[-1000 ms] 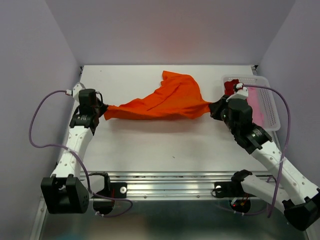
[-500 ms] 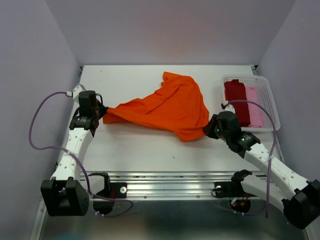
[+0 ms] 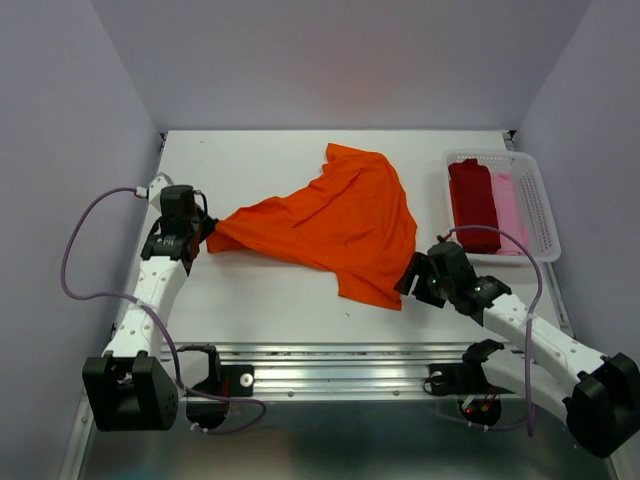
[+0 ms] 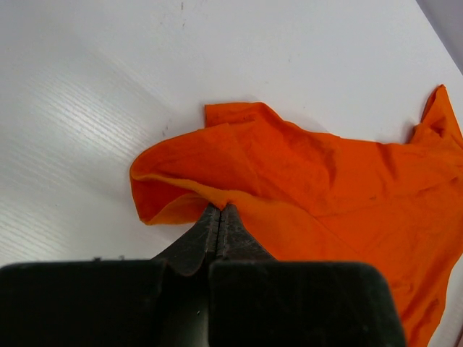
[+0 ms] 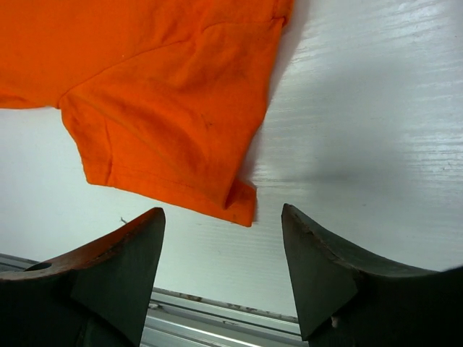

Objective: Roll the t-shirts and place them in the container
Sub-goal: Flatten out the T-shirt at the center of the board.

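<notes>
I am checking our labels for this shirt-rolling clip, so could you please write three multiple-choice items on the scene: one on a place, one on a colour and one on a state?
1. Where does the white basket stand on the table?
A) far right
B) near left
C) centre

2. What colour is the t-shirt spread on the table?
A) blue
B) orange
C) green

3. How do the jaws of the right gripper stand?
A) shut on the basket
B) shut on a sleeve
C) open, holding nothing

Answers:
1 A, since the top view shows it by the far right corner.
2 B, since every view shows bright orange cloth.
3 C, since its wrist view shows a wide gap, with the cloth's corner lying loose on the table.
</notes>
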Robot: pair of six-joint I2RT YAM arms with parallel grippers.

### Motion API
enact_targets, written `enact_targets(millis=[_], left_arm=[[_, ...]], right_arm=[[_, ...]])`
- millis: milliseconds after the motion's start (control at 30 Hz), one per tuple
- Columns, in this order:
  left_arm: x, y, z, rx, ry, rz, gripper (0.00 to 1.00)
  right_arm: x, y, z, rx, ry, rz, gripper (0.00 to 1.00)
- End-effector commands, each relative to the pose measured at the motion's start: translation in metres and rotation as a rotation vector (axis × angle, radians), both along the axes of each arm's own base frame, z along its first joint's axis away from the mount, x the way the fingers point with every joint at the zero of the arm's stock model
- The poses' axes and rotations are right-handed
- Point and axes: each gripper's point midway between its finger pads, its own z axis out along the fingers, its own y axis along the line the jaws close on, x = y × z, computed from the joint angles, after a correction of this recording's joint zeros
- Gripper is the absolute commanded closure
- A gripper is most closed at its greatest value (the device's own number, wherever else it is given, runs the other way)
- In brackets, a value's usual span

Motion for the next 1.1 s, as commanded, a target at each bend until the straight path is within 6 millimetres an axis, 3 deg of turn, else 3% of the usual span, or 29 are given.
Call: enact_targets(millis=[0, 133, 300, 500, 533, 567, 667, 967, 1000, 1033, 1067], left_arm=[[0.003, 0.003, 0.0, 0.023, -0.013, -0.001, 1.0], [0.004, 0.004, -0.001, 0.023, -0.01, 0.0, 1.0], [0.006, 0.003, -0.002, 0.018, -0.009, -0.002, 1.0], [0.005, 0.003, -0.003, 0.018, -0.005, -0.002, 1.0], [0.005, 0.003, -0.002, 0.018, -0.008, -0.002, 1.0], [0.005, 0.003, -0.002, 0.02, -0.008, -0.002, 1.0], [0.004, 0.003, -0.001, 0.021, -0.009, 0.0, 1.0], [0.007, 0.003, -0.002, 0.017, -0.006, -0.003, 1.0], [0.007, 0.002, -0.002, 0.017, -0.006, -0.004, 1.0], [0.007, 0.002, -0.003, 0.016, -0.005, -0.006, 1.0], [0.007, 0.002, -0.003, 0.016, -0.005, -0.006, 1.0]], right_arm=[[0.003, 0.007, -0.003, 0.035, -0.021, 0.022, 0.22], [-0.002, 0.013, -0.013, 0.019, -0.036, 0.069, 0.24], [-0.009, 0.027, -0.03, -0.005, -0.01, 0.108, 0.36], [-0.008, 0.031, -0.048, -0.046, 0.006, 0.096, 0.5], [-0.007, 0.03, -0.049, -0.05, 0.007, 0.092, 0.56], [-0.007, 0.03, -0.049, -0.053, 0.01, 0.088, 0.7], [-0.008, 0.031, -0.045, -0.048, 0.005, 0.088, 0.99], [-0.055, 0.062, -0.04, -0.028, 0.06, 0.198, 0.97], [-0.054, 0.056, -0.04, -0.051, 0.065, 0.161, 0.66], [-0.054, 0.052, -0.041, -0.062, 0.064, 0.145, 0.54], [-0.05, 0.048, -0.037, -0.074, 0.037, 0.124, 0.34]])
